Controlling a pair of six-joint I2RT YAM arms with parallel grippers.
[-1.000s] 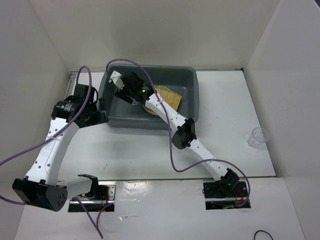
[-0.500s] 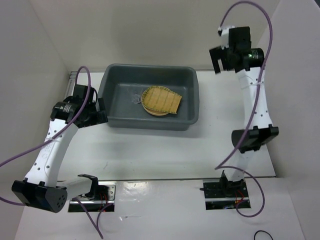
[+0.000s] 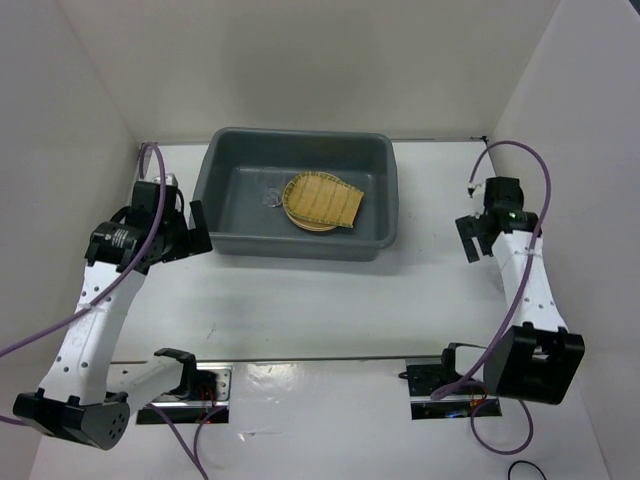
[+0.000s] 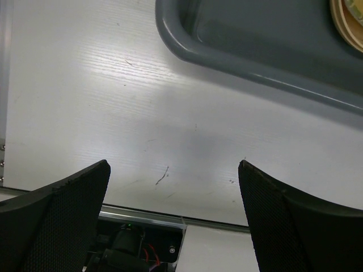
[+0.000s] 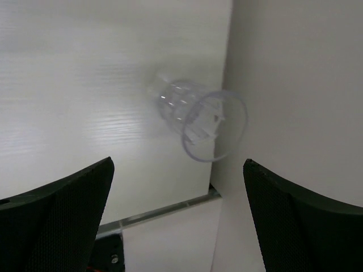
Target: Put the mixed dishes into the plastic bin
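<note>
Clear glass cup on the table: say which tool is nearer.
Right. The right tool hangs open right over the cup; the left tool sits across the table, beside the bin's left end.

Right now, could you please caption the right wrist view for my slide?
Open right end effector above a clear cup at the table edge, by the wall.

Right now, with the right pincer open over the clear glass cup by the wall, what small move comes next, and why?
Probably lower the right pincer around the small clear glass cup. The jaws stand open, and the cup sits framed between them, ungripped, on the white table close to the wall.
</note>
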